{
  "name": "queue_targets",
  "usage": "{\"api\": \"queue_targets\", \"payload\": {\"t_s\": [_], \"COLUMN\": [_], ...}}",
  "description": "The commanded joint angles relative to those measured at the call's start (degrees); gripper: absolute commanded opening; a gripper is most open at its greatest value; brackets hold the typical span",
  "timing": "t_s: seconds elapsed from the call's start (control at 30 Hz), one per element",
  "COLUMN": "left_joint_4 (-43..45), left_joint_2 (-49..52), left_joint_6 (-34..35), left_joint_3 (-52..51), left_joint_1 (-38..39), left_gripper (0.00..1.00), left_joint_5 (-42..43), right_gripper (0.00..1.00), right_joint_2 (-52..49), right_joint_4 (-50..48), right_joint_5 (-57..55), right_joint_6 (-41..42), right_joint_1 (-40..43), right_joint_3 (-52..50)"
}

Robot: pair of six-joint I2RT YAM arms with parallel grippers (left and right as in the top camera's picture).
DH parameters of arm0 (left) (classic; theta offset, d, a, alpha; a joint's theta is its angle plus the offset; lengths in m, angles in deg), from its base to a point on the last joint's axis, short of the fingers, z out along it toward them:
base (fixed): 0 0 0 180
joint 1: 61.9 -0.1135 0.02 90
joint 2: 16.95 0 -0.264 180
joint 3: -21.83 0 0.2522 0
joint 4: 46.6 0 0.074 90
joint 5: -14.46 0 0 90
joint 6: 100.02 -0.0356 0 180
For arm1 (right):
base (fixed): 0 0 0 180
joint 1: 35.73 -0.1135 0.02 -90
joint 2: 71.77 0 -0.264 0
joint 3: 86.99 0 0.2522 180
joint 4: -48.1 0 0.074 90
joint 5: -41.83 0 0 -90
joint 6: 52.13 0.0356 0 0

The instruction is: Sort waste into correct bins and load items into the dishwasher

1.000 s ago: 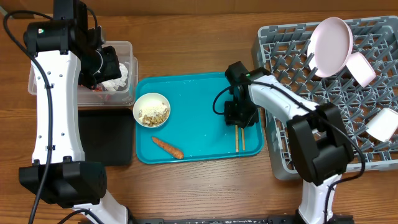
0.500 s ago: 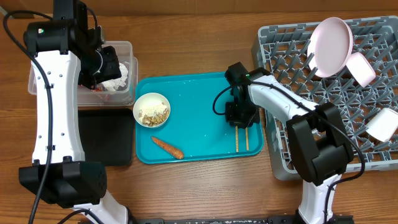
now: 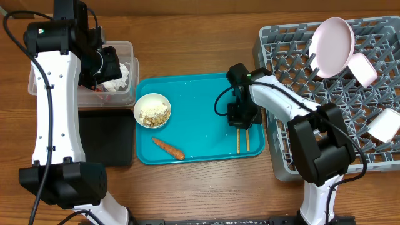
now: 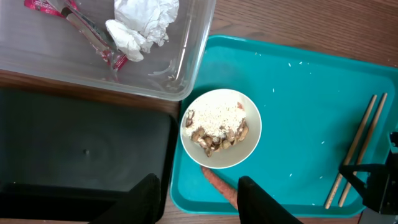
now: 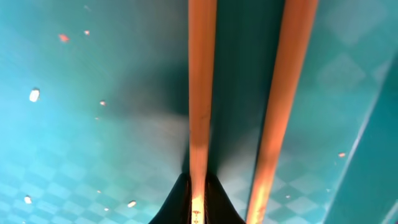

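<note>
Well, the chopsticks [image 3: 242, 141] are two thin wooden sticks. They are light and stiff, and they look smooth, so I think they can roll or slip apart if only one gets pinched. They will not break easily. But they lie flat on the teal tray [image 3: 200, 94], so the fingers must go very low to get under or around them. I think the best place to hold is across both sticks at once, near one end — then they come up as a pair.

The sticks lie side by side near the right edge of the teal tray, just beside the dishwasher rack [image 3: 294, 62]. From above, the right gripper [image 3: 242, 116] sits over their upper end and hides it. In the right wrist view the sticks fill the picture, and two dark fingertips show at the bottom, one on each side of the left stick. This gripper is closed on the left stick.

The left gripper [image 4: 200, 190] hangs high, over the clear tub [image 3: 125, 50] — its fingers are wide apart and hold nothing.
</note>
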Motion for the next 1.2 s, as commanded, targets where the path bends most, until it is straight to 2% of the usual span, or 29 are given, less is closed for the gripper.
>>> {"api": "queue_targets", "payload": {"t_s": [0.0, 0.1, 0.27, 0.4, 0.7, 0.9, 1.17], "left_joint_4": [-0.3, -0.3, -0.3, -0.3, -0.3, -0.3, -0.3], "left_joint_2": [-1.4, -1.4, -1.4, -1.4, -1.4, -1.4, -1.4], "left_joint_6": [1.0, 1.0, 1.0, 1.0, 1.0, 1.0, 1.0], "left_joint_3": [0.8, 0.8, 0.8, 0.8, 0.8, 0.8, 0.8], "left_joint_1": [-0.3, -0.3, -0.3, -0.3, -0.3, -0.3, -0.3], "left_gripper": [0.44, 0.44, 0.44, 0.44, 0.44, 0.44, 0.44], "left_joint_5": [0.0, 0.0, 0.0, 0.0, 0.0, 0.0, 0.0], "right_gripper": [0.04, 0.04, 0.04, 0.04, 0.04, 0.04, 0.04], "right_joint_2": [4.0, 8.9, 16.5, 19.9, 19.5, 19.5, 19.5], "right_joint_4": [1.5, 3.8, 7.7, 9.4, 12.6, 11.6, 11.4], "right_joint_5": [-1.3, -2.5, -11.0, -11.4, -11.4, -9.4, -8.7], "right_joint_6": [-2.8, -5.8, -7.0, -13.7, -19.3, -20.1, -20.0], "right_joint_1": [-0.1, 0.0, 2.9, 8.7, 17.9, 18.0, 17.8], "right_joint_3": [3.2, 5.6, 7.6, 7.6, 3.4, -2.4, -3.4]}}
